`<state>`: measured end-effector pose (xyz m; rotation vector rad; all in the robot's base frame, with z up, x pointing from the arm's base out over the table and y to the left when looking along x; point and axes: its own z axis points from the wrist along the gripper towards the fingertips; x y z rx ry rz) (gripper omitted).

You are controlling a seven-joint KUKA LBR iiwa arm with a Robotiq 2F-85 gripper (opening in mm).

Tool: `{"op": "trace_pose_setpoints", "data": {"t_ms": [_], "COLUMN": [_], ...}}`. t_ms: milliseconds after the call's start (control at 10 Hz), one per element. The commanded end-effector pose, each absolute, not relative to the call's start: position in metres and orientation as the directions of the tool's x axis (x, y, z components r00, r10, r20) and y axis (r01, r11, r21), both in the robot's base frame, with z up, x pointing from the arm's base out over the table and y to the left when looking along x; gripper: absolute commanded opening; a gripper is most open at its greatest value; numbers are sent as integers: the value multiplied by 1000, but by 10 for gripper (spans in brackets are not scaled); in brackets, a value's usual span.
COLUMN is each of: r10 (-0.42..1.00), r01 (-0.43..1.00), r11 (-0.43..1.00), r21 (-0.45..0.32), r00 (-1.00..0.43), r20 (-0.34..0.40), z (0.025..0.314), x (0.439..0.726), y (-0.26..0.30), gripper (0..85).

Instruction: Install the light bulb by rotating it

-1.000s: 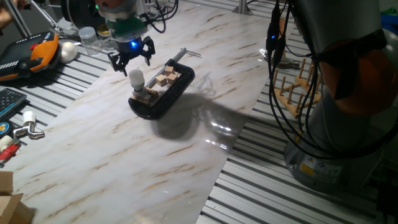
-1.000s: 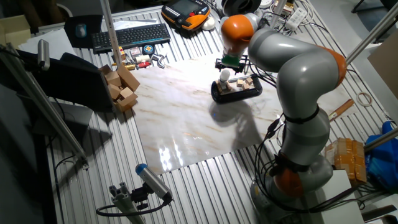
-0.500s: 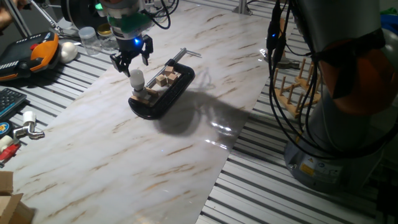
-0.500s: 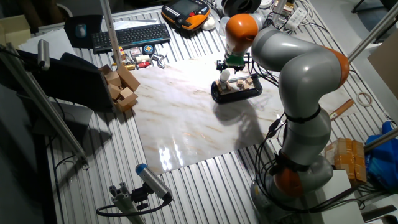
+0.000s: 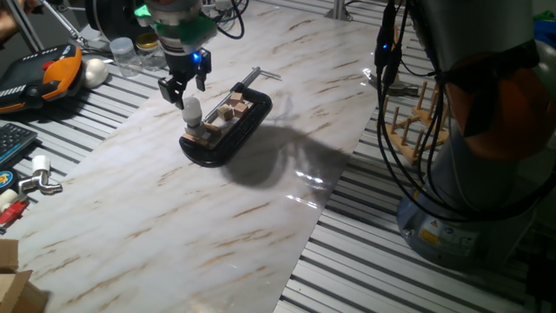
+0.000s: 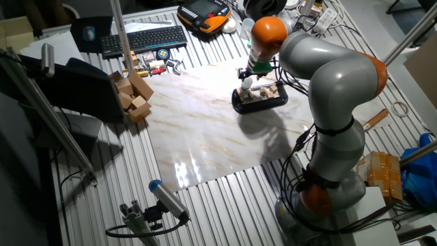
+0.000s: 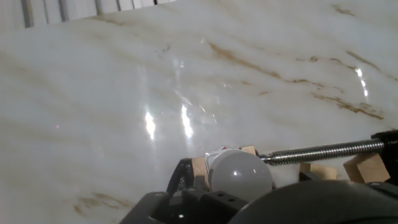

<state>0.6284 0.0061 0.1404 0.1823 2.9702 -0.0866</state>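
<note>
Room: a workbench of grey metal slats under everything; a keyboard and an orange-and-black controller lie toward the far edge in the other fixed view.
Surface: a glossy marble-patterned board lies on the slats, with bright glare patches; stacked wooden blocks sit just off its left edge in the other fixed view.
Clamp: a black clamp holding small wooden blocks sits on the board near its far edge; its threaded metal rod shows in my hand view.
Light bulb: the light bulb stands upright at the clamp's near end, white dome up; in my hand view it sits at the bottom centre, just beside the rod's tip.
My arm: it reaches over from the right of the board, bent at the elbow, wrist pointing down.
My gripper: my gripper hangs just above the bulb, fingers spread and holding nothing, apart from the dome.
</note>
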Motion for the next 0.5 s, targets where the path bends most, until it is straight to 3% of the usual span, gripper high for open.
{"op": "trace_pose_setpoints", "data": {"t_ms": [0,400], "r10": [-430,-432], "r01": [-427,-429], "r11": [903,902], "r21": [-52,-48], "r00": [-888,-892], "r20": [-165,-137], "z": [141,142], "x": [628,629], "y": [6,6], "gripper": [510,510]}}
